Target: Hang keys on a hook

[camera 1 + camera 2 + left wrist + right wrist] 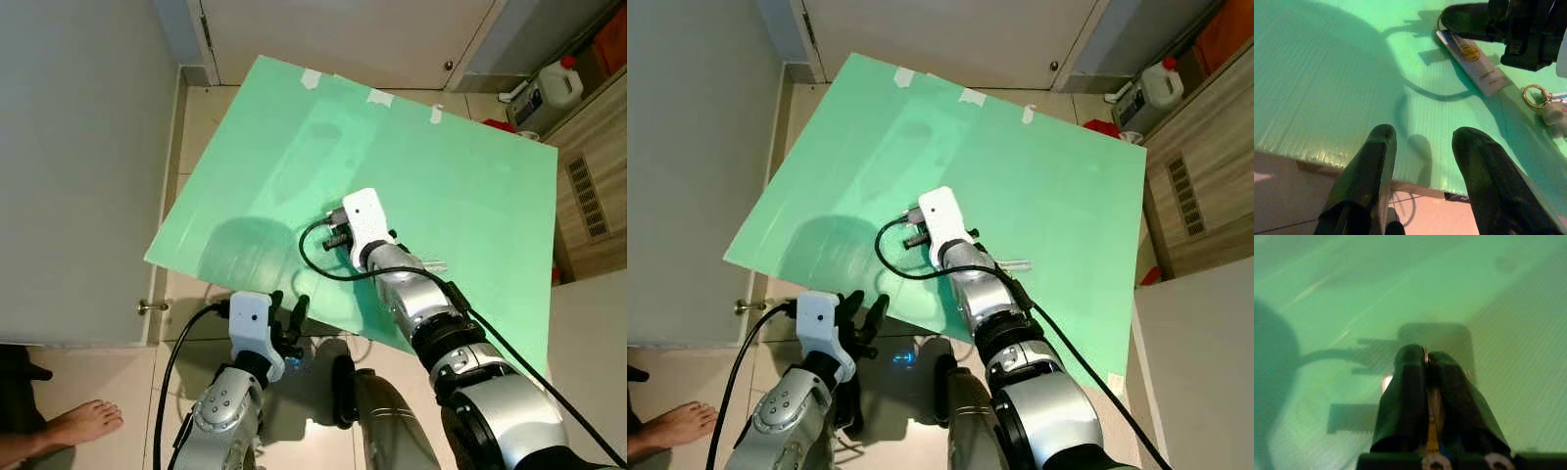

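Keys [1426,382]: pinched in the right pincer [1426,363], fingers closed tight together, a thin metal ring edge and a gold strip showing in the seam between them. Right pincer is held low over the green board [460,186], near its middle, black cable [318,262] looping off the wrist.

Left pincer [1422,147] sits at the board's near edge, fingers parted, nothing between them.

Left wrist view adds what the head views don't resolve: a flat white tag [1471,59] with a gold round emblem and a line of print too small to read, hanging from the right pincer; beside it a gold key ring [1534,96] with a small pale charm [1555,115] attached.

Around: board is taped at its far edge with three tape strips [379,97], lying on a table above tiled floor. Door [343,34] beyond it. White jug [558,83] with red cap at far right, wooden cabinet [593,186] with a vent alongside. A person's bare foot [83,423] at near left. Metal door handle [150,307] on the left grey panel.
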You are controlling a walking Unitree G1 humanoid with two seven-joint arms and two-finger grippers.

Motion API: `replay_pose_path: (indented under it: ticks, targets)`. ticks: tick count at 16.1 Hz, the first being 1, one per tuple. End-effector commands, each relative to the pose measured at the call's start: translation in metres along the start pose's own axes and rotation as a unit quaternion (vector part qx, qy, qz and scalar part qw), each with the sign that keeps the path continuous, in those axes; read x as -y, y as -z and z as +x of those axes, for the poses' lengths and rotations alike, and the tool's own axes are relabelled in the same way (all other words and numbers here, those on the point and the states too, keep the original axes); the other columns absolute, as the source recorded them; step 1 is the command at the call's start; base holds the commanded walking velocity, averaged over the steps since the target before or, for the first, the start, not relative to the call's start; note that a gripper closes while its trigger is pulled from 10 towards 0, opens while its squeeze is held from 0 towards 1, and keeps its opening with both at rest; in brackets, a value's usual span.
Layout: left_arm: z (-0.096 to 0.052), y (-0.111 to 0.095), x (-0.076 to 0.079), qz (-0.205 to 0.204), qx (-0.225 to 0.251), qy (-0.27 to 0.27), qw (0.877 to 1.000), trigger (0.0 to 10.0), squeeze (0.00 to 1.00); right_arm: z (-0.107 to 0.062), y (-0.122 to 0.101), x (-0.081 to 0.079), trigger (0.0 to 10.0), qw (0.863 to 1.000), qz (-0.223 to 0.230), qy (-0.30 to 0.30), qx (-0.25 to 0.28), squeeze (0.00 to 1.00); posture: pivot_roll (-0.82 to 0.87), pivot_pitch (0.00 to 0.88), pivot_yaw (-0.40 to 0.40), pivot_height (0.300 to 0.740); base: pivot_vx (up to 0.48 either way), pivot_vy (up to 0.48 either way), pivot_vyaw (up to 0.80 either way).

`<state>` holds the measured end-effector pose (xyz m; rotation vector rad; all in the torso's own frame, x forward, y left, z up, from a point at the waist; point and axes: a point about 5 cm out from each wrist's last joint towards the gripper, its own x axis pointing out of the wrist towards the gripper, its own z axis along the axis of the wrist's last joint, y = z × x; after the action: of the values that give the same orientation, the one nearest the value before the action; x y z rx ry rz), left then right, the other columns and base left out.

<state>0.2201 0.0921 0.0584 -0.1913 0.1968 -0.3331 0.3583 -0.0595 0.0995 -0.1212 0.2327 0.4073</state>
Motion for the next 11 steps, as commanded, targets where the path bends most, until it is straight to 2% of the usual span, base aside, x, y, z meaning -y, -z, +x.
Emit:
replay_pose_path:
  ticks: [1,3,5,7,11]
  targets:
    - [-0.001,0.005,0.008,-0.015,-0.009,0.006,1.000,10.0,0.00,-0.002,0.000,0.001,0.0,0.999,0.030,-0.007,0.013,0.00,0.10,0.353,-0.072,0.740,0.000,0.000,0.00]
    - [0.001,0.004,0.008,-0.014,-0.006,0.007,1.000,10.0,0.00,-0.003,-0.008,0.004,0.0,0.997,0.061,-0.013,0.036,0.00,0.10,0.346,-0.071,0.740,0.000,0.000,0.00]
    - [0.005,0.001,0.007,-0.012,-0.001,0.009,1.000,10.0,0.00,-0.004,-0.017,0.009,0.0,0.992,0.110,-0.022,0.063,0.00,0.10,0.338,-0.070,0.740,0.000,0.000,0.00]
    - [0.007,-0.001,0.007,-0.011,0.002,0.010,1.000,10.0,0.00,-0.007,-0.022,0.012,0.0,0.979,0.178,-0.041,0.085,0.00,0.10,0.334,-0.069,0.740,0.000,0.000,0.00]
    - [0.007,-0.001,0.005,-0.010,0.003,0.008,1.000,10.0,0.00,-0.011,-0.023,0.016,0.0,0.961,0.250,-0.051,0.103,0.00,0.10,0.338,-0.068,0.740,0.000,0.000,0.00]
